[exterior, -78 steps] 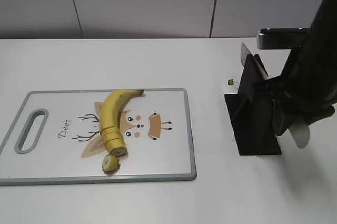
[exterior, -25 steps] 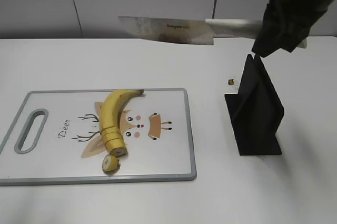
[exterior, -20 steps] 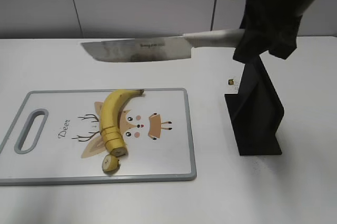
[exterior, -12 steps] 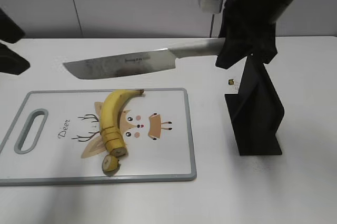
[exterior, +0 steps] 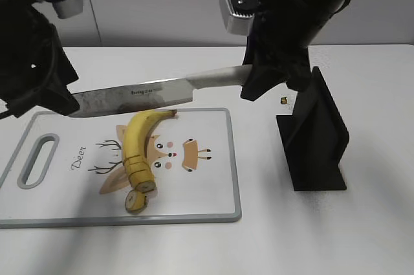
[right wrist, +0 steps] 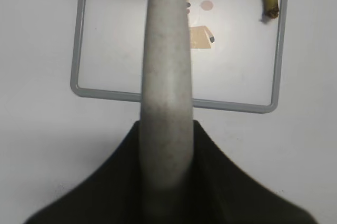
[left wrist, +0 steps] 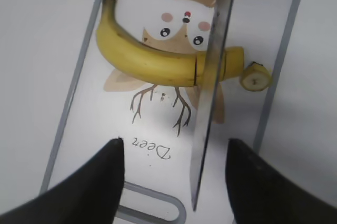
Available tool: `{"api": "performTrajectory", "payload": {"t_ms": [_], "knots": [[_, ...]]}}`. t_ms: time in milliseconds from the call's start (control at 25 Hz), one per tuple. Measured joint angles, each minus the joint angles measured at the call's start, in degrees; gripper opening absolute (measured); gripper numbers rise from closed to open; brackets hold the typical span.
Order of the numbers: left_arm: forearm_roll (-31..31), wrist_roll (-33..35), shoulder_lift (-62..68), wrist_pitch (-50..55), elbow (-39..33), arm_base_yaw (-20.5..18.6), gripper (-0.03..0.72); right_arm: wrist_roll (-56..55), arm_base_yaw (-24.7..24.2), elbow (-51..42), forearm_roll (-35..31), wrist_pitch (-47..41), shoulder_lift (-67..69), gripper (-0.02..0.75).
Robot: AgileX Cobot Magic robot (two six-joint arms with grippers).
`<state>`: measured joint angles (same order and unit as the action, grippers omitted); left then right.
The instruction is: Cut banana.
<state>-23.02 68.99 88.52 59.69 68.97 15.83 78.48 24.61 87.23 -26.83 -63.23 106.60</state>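
Note:
The yellow banana (exterior: 134,140) lies on the deer-print cutting board (exterior: 207,187), with its near end cut into slices and one loose slice (exterior: 136,200). My right gripper (exterior: 257,82) is shut on the pale handle of a large knife (exterior: 139,97). It holds the blade level, well above the banana. The right wrist view shows the handle (right wrist: 165,71) in the jaws (right wrist: 166,174). My left gripper (exterior: 46,97) is open over the board's left end. In the left wrist view the blade (left wrist: 213,76) crosses the banana (left wrist: 147,60) between my spread fingers (left wrist: 174,168), and neither finger touches it.
A black knife stand (exterior: 315,138) stands to the right of the board. A small dark object (exterior: 283,101) lies on the white table beside it. The board has a handle slot (exterior: 37,160) at its left end.
The right arm has carried the knife left and up to well above the banana. The left arm has come in from the left and now hangs over the board's left end.

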Motion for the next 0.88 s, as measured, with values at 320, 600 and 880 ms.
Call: {"api": "performTrajectory", "payload": {"t_ms": [320, 600, 880], "knots": [[-0.1, 0.1, 3.4, -1.0, 0.2, 0.0, 0.458, 0.7, 0.0, 1.5, -2.8, 1.3, 2.8, 0.161], [0.2, 0.6, 4.8, -2.0, 0.2, 0.1, 0.006, 0.8, 0.0, 1.6, -3.8, 2.2, 4.1, 0.161], [0.6, -1.1, 5.2, -8.5, -5.9, 0.5, -0.002, -0.5, 0.1, 1.6, -3.8, 2.8, 6.9, 0.162]]}}
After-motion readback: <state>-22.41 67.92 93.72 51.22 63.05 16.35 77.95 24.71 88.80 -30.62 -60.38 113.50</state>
